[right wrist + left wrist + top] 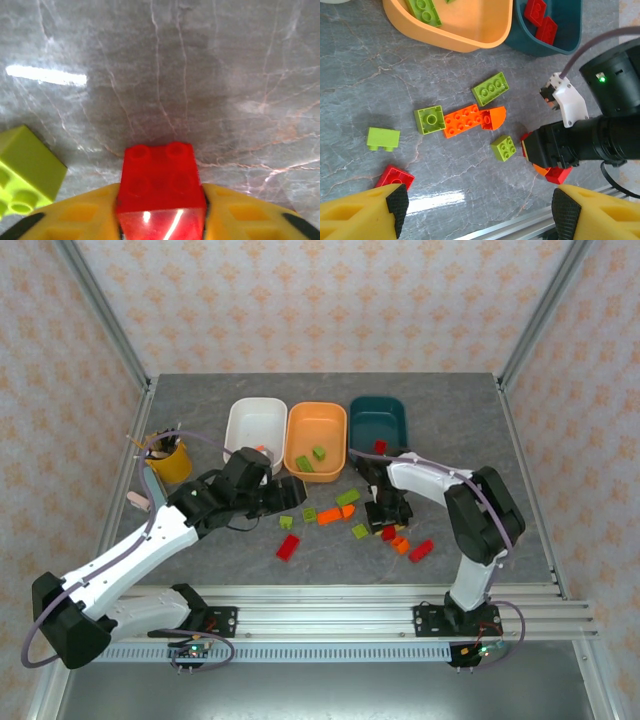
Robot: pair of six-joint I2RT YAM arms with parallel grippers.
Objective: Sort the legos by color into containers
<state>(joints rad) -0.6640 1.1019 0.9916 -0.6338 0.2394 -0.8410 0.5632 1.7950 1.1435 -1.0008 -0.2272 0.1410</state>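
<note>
Plastic tubs stand in a row: the white tub (pixel 255 425) left of the orange tub (pixel 318 425), the teal tub (pixel 378 425) right of it. Two green bricks (pixel 305 462) lie in the orange tub, and two red bricks (pixel 540 17) in the teal tub. Loose legos (pixel 462 121) in lime green, orange and red are scattered on the grey table (pixel 450 420) just in front of the orange tub.

The left gripper (pixel 480 210) hangs in front of the orange tub, jaws spread wide and empty. The right gripper (pixel 161 220), in front and to the right of the orange tub, is clamped on a red brick (pixel 160 190) by its sides.

I cannot tell whether that brick is off the table. The left arm (pixel 160 530) covers the white tub's near end.
</note>
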